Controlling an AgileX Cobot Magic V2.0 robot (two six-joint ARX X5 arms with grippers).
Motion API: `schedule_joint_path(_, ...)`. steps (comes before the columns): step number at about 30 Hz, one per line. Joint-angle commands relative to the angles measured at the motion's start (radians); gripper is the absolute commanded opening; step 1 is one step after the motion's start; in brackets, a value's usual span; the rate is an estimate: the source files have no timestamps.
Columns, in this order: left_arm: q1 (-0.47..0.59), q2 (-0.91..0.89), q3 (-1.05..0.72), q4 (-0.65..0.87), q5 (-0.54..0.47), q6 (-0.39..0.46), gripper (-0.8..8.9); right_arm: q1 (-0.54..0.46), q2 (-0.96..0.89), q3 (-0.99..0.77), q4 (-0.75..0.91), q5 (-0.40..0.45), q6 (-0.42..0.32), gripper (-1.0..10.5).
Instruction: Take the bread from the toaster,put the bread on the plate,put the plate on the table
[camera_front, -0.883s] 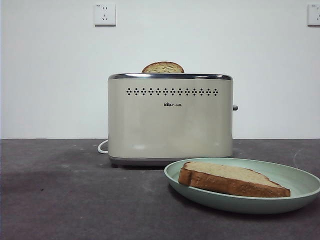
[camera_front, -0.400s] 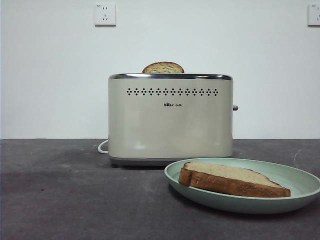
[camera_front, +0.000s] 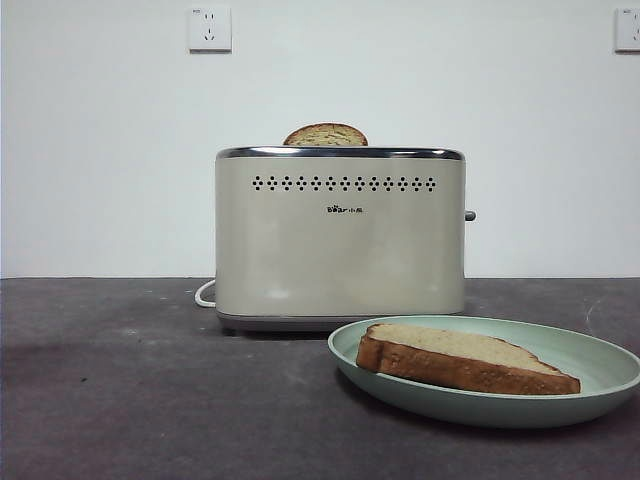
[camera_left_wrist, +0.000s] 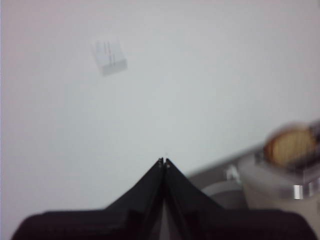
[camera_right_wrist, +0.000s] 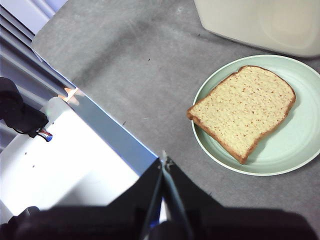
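With the wholemeal bread slice (camera_front: 465, 358) lying flat on the mint-green plate (camera_front: 600, 372), which rests on the table (camera_front: 150, 400) just before the toaster (camera_front: 340, 240), left gripper (camera_left_wrist: 164, 162) and right gripper (camera_right_wrist: 164, 161) hang clenched, empty and well clear, apparently because the task looks complete.

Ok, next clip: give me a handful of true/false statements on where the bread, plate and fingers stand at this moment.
1. The bread lies flat on the plate. True.
2. The plate is held up in the air by a gripper. False: it rests on the table, in front of the toaster, with no gripper touching it.
3. A second slice shows its domed top above the toaster. True.
4. The left gripper has its fingers wide open. False: they are shut, tips together, holding nothing.
5. The right gripper grips the bread. False: it is shut on nothing, off to the side of the plate.
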Motion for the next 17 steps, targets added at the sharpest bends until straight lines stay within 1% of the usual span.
schedule_joint_path(1, 0.029, -0.068, -0.137, 0.042, -0.002, -0.023, -0.04, 0.002, -0.002, -0.006, 0.006, 0.002, -0.006, 0.0)
schedule_joint_path(8, 0.079, -0.208, -0.364, 0.048, -0.003, -0.075, -0.04, 0.002, -0.002, -0.006, 0.006, 0.002, -0.006, 0.0)
schedule_joint_path(15, 0.087, -0.327, -0.511, 0.038, -0.014, -0.137, -0.04, 0.002, -0.002, -0.006, 0.006, 0.002, -0.006, 0.0)
schedule_joint_path(17, 0.087, -0.354, -0.538, 0.014, -0.037, -0.158, -0.04, 0.002, -0.002, -0.006, 0.006, 0.002, -0.006, 0.0)
